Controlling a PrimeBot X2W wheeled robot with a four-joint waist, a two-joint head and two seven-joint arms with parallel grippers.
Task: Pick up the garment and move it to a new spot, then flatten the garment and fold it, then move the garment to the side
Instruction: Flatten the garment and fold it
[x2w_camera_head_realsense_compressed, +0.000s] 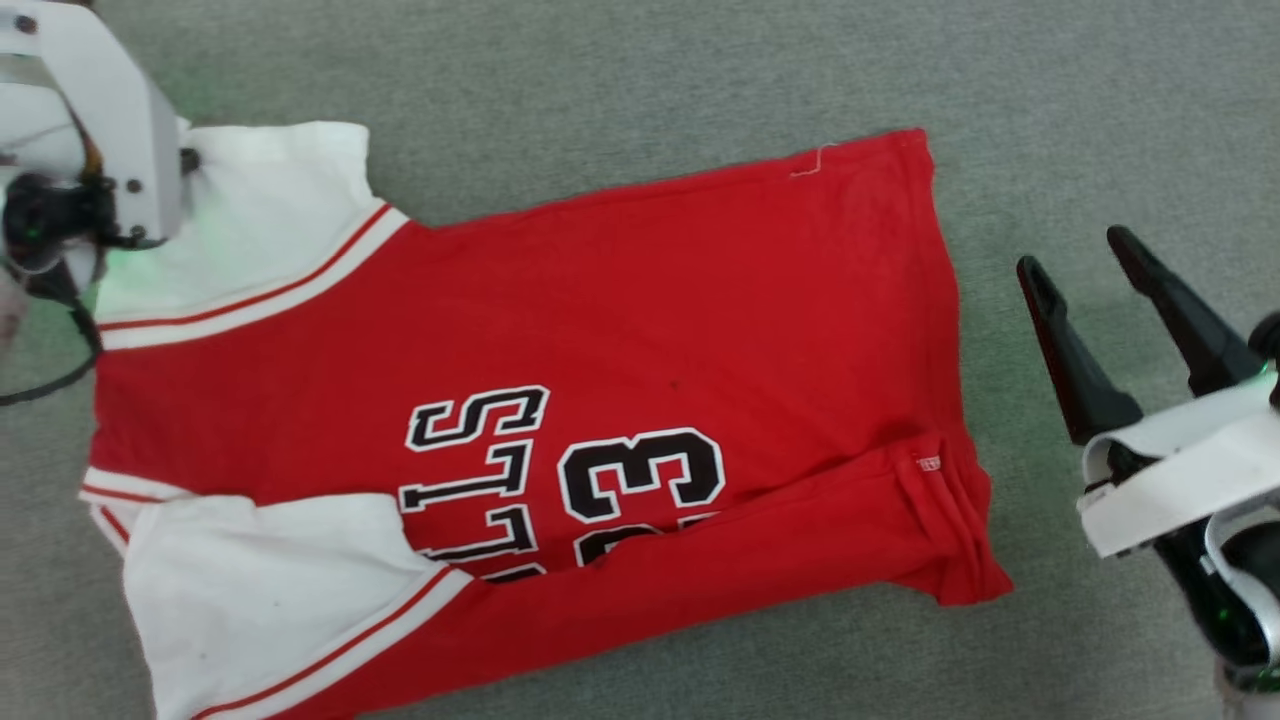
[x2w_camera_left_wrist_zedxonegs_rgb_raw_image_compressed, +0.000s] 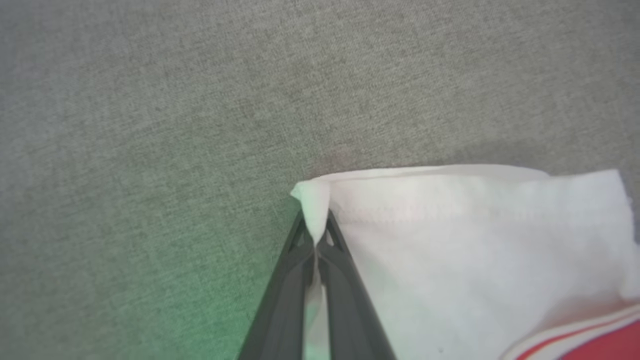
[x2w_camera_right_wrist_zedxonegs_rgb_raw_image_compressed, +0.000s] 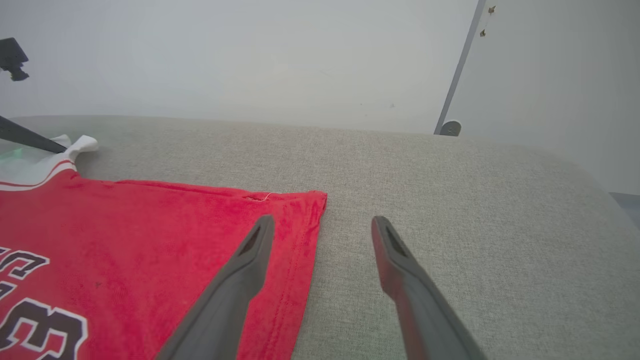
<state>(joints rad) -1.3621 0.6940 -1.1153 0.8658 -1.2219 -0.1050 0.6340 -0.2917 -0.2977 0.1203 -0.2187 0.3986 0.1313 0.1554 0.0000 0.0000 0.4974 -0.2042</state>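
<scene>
Red garment (x2w_camera_head_realsense_compressed: 640, 300) flat, white sleeves, striped trim, lower edge folded over; left gripper (x2w_camera_left_wrist_zedxonegs_rgb_raw_image_compressed: 315, 239) pinches sleeve corner; right gripper (x2w_camera_head_realsense_compressed: 1080, 258) wide, empty.

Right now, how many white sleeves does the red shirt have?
2. One sleeve at the head view's upper left, its corner pinched by the left claw; the other sleeve at lower left.

The garment (x2w_camera_head_realsense_compressed: 650, 300) bears black-and-white block letters (x2w_camera_head_realsense_compressed: 480, 470) on its red front, lying sideways in the head view. "LLS" reads clearly, and a folded edge hides the rest. Beside them is a numeral 3 (x2w_camera_head_realsense_compressed: 640, 475); its half-covered neighbour is perhaps a 2. A small hem label (x2w_camera_head_realsense_compressed: 927, 462) is too tiny to read.
</scene>
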